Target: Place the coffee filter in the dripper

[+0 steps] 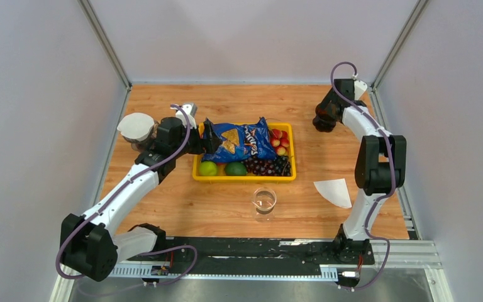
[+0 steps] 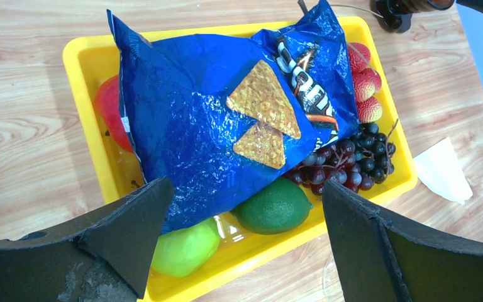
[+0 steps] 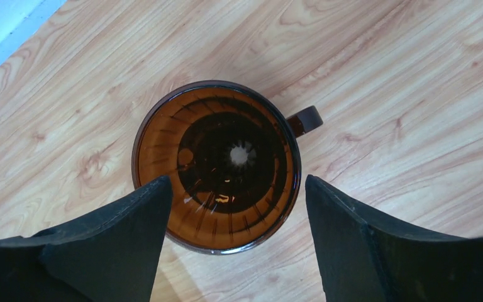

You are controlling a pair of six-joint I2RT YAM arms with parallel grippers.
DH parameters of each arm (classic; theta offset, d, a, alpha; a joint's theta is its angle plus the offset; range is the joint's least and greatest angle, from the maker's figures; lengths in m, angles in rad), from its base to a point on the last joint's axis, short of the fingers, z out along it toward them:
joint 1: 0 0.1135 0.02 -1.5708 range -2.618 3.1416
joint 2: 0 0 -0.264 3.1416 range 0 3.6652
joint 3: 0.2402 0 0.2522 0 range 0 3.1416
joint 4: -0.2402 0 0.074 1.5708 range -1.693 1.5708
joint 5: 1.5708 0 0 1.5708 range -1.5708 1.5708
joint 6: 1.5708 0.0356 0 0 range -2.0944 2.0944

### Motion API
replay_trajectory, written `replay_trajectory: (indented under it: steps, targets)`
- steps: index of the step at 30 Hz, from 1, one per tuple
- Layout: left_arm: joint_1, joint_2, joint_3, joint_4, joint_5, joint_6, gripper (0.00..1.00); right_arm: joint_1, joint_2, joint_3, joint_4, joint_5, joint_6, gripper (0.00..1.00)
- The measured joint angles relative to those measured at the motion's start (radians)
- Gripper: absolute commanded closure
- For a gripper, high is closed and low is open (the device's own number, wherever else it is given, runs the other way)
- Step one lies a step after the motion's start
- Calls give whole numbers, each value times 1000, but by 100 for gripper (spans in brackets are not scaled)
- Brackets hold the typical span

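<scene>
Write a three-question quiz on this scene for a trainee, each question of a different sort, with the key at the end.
1. True or false: the dripper is empty.
2. Fill in: the bag lies in the yellow ____.
3. Pick one: the filter lies A) in the dripper; B) under the bag; C) on the table.

Key: 1 true; 2 tray; 3 C.
</scene>
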Motion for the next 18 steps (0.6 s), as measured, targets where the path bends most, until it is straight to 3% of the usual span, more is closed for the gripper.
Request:
replay_trajectory:
  steps: [6,11,18]
  targets:
    - [0,0,0,-2,-17,0,0,1,42,23,-2,52,14,28]
    - [0,0,0,-2,-18,0,0,1,76,31,-5,81,28,50]
    - [0,0,0,-12,-54,0,0,-17,113,50,-17,80,32,68]
